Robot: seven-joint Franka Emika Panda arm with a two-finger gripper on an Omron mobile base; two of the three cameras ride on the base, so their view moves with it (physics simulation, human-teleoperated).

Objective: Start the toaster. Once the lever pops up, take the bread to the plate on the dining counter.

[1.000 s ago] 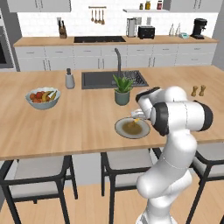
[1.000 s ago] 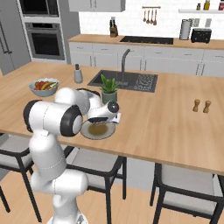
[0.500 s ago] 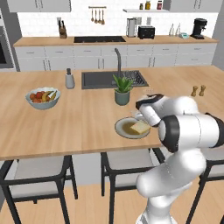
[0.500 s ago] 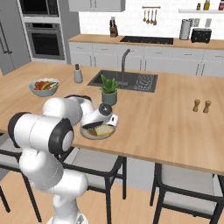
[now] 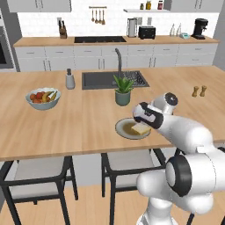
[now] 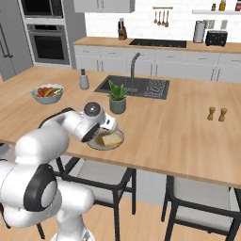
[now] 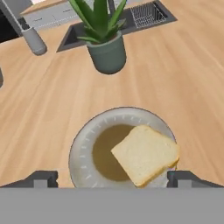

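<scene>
The bread (image 7: 146, 153) lies flat on the right half of the round grey plate (image 7: 81, 144), free of the fingers. That plate (image 5: 121, 127) rests on the light-wood dining counter (image 5: 79, 123), near its front edge. My gripper (image 7: 113, 179) hangs open just above the near side of the plate, one fingertip on either side of it. From the base views the gripper (image 5: 139, 119) hovers over the bread (image 5: 140, 128), and likewise the gripper (image 6: 109, 131) over the bread (image 6: 110, 139) and plate (image 6: 96, 145). The black toaster (image 5: 146, 32) stands far back on the wall counter.
A potted plant (image 7: 103, 39) stands just behind the plate. The sink (image 5: 114, 79) with its faucet lies further back. A fruit bowl (image 5: 43, 97) sits at the left, two shakers (image 5: 198, 91) at the right. A metal canister (image 5: 132, 27) stands beside the toaster. Stools (image 5: 127, 160) tuck under the counter.
My hand has lifted off the plate and drawn back toward the base. The bread, covered by the hand a second ago, now lies in plain sight on the plate.
</scene>
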